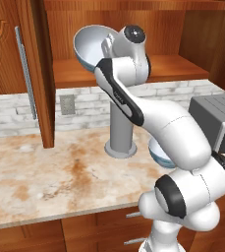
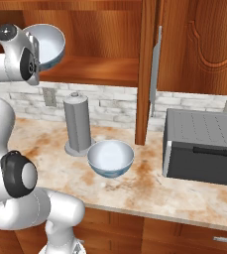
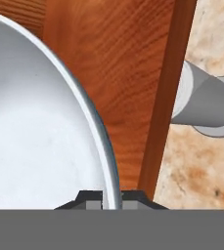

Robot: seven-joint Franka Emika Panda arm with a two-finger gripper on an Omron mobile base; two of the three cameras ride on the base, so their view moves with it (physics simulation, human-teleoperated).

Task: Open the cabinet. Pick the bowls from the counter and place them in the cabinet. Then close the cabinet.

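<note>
Gripper: the gripper point(image 3: 111, 202) is clamped on the rim of the held bowl point(image 3: 35, 127), one dark finger point(image 3: 90, 201) inside the rim and the other outside; from the base cameras the wrist hides the fingertips.
Held bowl: up beside the fingers, over the cabinet shelf point(image 1: 173, 66); it is tipped on edge, its pale hollow point(image 2: 48, 42) facing out toward the room, its far rim cut off in the hand view.
Second bowl: below the fingers, on the counter point(image 1: 45, 182), upright and mouth up point(image 2: 110, 157); from the left the forearm covers most of it.
Grey cylinder: just beside the second bowl, upright point(image 2: 77, 124), long axis vertical.
Cabinet: both doors stand open, the left door point(image 1: 6, 49) and its bar handle point(image 1: 26, 74) swung wide; shelf bare wood.
Beyond: a dark grey box point(image 2: 204, 146) on the counter, white brick wall point(image 2: 115, 106) behind.
</note>
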